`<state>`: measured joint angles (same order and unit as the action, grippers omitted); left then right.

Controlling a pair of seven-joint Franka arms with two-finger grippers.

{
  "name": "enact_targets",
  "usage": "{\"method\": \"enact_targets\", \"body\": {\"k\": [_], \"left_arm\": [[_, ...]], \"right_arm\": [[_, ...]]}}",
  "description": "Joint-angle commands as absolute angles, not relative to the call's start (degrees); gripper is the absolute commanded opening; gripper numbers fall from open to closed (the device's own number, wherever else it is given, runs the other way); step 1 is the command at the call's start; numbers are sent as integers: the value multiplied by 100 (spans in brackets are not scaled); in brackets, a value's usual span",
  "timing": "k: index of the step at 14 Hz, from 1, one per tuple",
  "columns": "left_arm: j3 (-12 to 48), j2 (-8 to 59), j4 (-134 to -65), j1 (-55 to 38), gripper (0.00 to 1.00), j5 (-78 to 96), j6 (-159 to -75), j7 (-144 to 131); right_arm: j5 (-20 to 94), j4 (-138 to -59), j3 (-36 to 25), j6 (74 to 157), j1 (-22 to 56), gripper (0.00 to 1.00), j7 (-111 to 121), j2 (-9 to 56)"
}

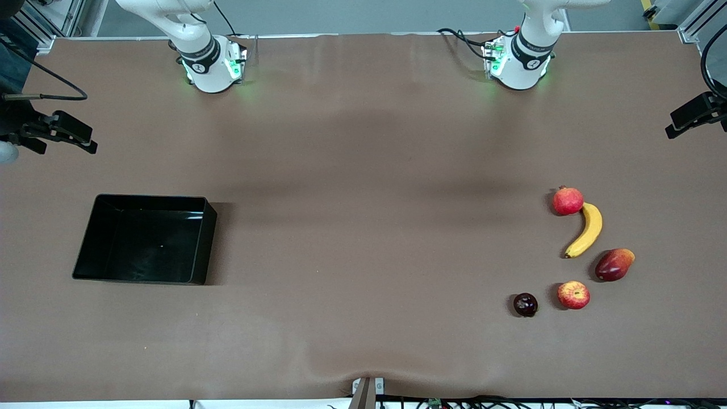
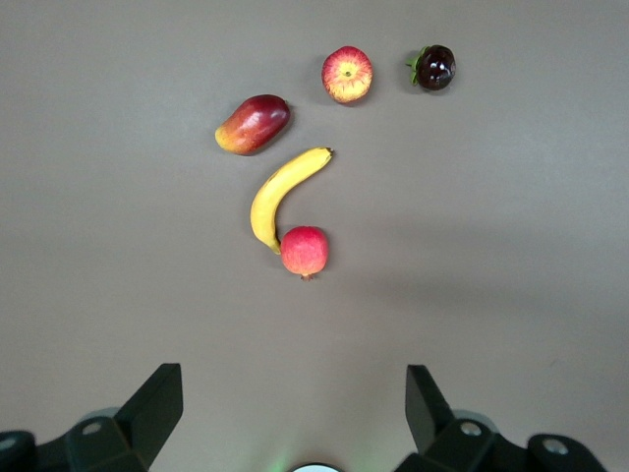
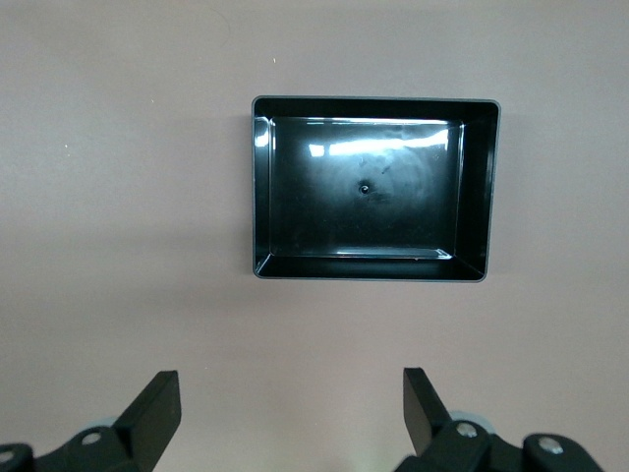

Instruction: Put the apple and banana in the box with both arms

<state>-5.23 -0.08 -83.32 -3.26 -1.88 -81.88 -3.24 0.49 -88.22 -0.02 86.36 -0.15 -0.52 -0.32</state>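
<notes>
No legible writing | glossy black box [image 1: 200,244] empty | curved banana [image 1: 586,230] touched pomegranate [image 1: 568,201] | dimpled apple [image 1: 573,295] beside | left gripper [image 2: 295,418] spread, high over table | right gripper [image 3: 292,418] spread over box

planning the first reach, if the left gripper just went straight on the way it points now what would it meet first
Probably the pomegranate: it lies closest ahead of the open left gripper, touching the banana. Depth is unclear.

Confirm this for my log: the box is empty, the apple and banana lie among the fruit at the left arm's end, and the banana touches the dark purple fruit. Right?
Not quite. The banana touches the pomegranate, not the dark purple fruit, as the front view shows. The rest stands.
</notes>
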Motion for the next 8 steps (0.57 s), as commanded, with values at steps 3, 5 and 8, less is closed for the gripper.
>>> {"method": "enact_targets", "body": {"k": [3, 5, 8], "left_arm": [[-466, 26, -8323, -360, 100, -123, -8191, -378], [-440, 26, -8358, -386, 100, -123, -8191, -378], [-360, 44, -8533, -413, 100, -123, -8296, -378]], "right_arm": [[18, -8815, -26, 8657, 9, 100, -9, 9], [18, -8815, -35, 8657, 9, 100, -9, 9], [18, -8807, -26, 8666, 9, 100, -9, 9]]}}
